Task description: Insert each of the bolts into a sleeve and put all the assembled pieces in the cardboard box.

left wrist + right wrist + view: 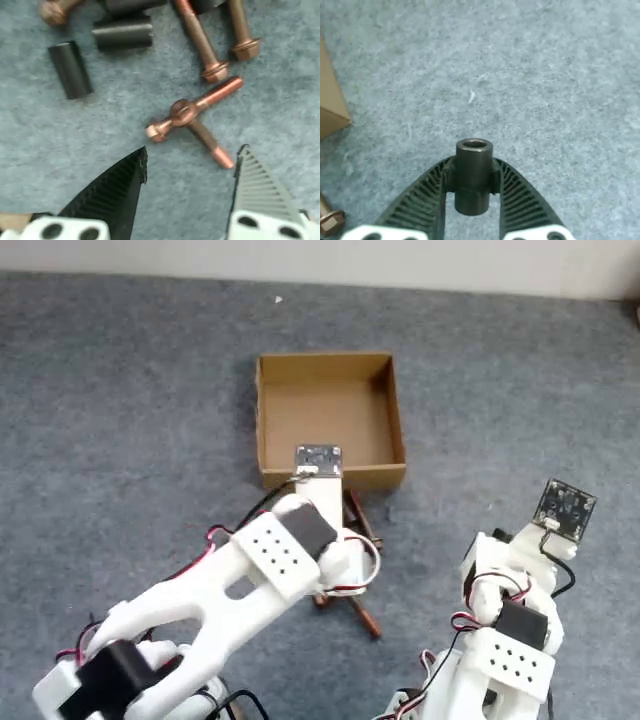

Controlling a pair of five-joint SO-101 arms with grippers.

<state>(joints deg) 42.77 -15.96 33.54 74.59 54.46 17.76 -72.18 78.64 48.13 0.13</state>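
Cardboard box (pixel 325 405) sits open on the grey carpet (pixel 120 390), just beyond your left arm (pixel 250 570). Your left gripper (pixel 193 150) hangs with its jaws spread wide over two crossed copper bolts (pixel 182 112). Two more bolts (pixel 200 40) lie just beside these, and loose dark sleeves (pixel 70 70) lie near them. Your right gripper (pixel 471 169), seen from above to the right of the box, pinches a single sleeve (pixel 474 152) between its fingers, hollow end showing.
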